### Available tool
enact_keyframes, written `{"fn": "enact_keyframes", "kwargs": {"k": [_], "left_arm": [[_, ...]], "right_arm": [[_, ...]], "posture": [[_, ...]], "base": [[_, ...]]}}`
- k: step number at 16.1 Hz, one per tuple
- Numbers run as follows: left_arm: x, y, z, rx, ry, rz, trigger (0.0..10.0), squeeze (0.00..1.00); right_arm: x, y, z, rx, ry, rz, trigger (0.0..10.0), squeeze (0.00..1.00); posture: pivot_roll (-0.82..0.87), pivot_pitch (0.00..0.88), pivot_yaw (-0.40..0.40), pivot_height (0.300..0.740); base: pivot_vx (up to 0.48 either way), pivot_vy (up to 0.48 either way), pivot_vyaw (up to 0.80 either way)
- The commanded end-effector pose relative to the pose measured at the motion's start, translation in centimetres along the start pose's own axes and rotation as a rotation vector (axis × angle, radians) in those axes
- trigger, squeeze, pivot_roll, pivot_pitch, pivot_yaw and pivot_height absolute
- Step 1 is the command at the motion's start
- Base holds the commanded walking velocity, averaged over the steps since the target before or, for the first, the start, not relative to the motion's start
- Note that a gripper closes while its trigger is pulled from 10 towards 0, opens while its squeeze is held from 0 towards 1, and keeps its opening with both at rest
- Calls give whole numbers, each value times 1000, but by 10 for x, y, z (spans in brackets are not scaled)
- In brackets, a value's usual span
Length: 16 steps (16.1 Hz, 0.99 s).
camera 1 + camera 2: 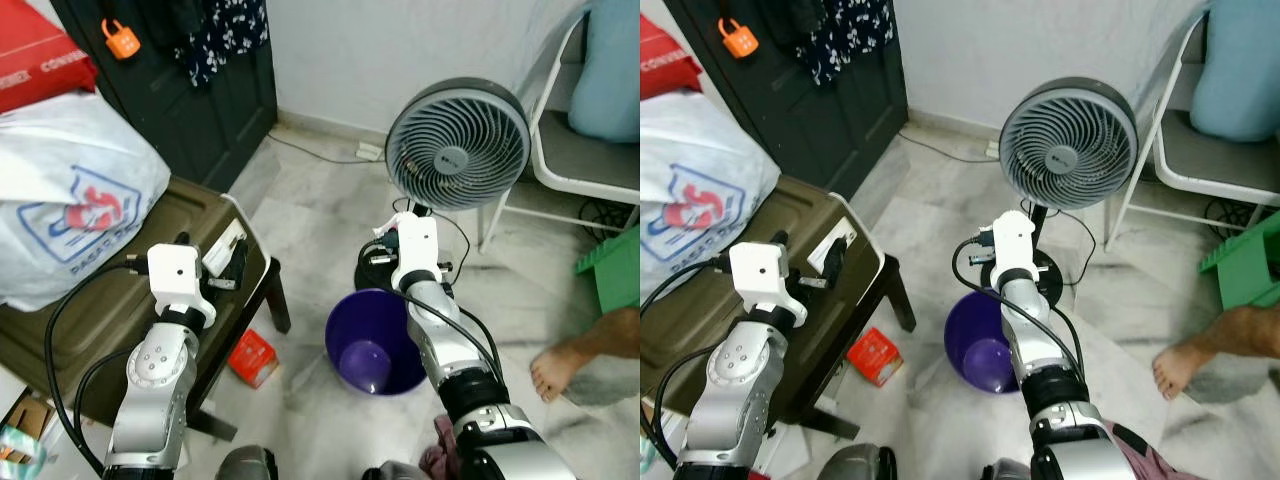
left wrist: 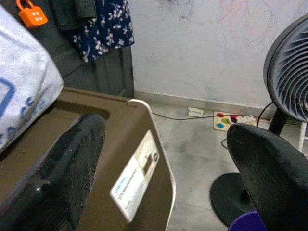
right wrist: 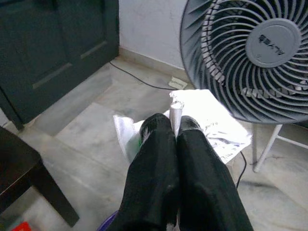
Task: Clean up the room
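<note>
My right gripper (image 3: pixel 171 126) is shut on a crumpled white plastic wrapper (image 3: pixel 211 120), held in the air above the far rim of a purple bin (image 1: pixel 345 330) on the floor. The wrapper (image 1: pixel 385 231) sticks out past the fingertips, in front of the fan's base. My left gripper (image 2: pixel 166 130) is open with nothing between its fingers; it hovers over the right end of an olive-brown case (image 1: pixel 110 310) that bears a white label (image 2: pixel 137 175). A small red packet (image 1: pixel 252 357) lies on the floor beside the case's stand.
A grey standing fan (image 1: pixel 457 143) is just behind the bin, with cables on the floor. A big white bag (image 1: pixel 70 200) lies on the case. A person's bare foot (image 1: pixel 558 370), a green stool (image 1: pixel 612 265) and a white chair (image 1: pixel 575 165) are at the right.
</note>
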<state>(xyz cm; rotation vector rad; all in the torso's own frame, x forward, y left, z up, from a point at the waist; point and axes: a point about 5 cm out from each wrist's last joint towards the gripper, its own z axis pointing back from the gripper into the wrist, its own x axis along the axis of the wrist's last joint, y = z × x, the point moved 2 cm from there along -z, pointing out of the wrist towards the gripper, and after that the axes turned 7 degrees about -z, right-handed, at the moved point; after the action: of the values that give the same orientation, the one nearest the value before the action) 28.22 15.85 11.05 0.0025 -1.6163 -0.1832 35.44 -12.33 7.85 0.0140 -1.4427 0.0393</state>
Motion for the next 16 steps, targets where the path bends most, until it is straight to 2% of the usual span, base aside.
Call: {"fn": "enact_keyframes", "kwargs": {"k": [1, 5, 9, 13, 16], "left_arm": [[-1, 1, 0, 5, 10, -3, 10000, 0], [-1, 1, -1, 4, 8, -7, 10000, 0], [1, 1, -2, 10, 3, 5, 10000, 0], [2, 0, -3, 1, -3, -3, 10000, 0], [6, -11, 11, -203, -18, -150, 10000, 0]], "right_arm": [[2, 0, -1, 4, -8, -8, 10000, 0], [4, 5, -3, 10, -11, -7, 10000, 0], [3, 10, -5, 16, 0, 9, 10000, 0], [-17, 5, -7, -45, 146, 54, 10000, 0], [-32, -4, -5, -132, 243, 32, 10000, 0]], "posture": [[96, 110, 37, 740], [98, 112, 38, 740], [96, 120, 41, 740], [104, 122, 34, 740], [141, 131, 37, 740]], "base": [[307, 0, 0], [268, 0, 0], [0, 0, 0], [0, 0, 0], [0, 0, 0]]}}
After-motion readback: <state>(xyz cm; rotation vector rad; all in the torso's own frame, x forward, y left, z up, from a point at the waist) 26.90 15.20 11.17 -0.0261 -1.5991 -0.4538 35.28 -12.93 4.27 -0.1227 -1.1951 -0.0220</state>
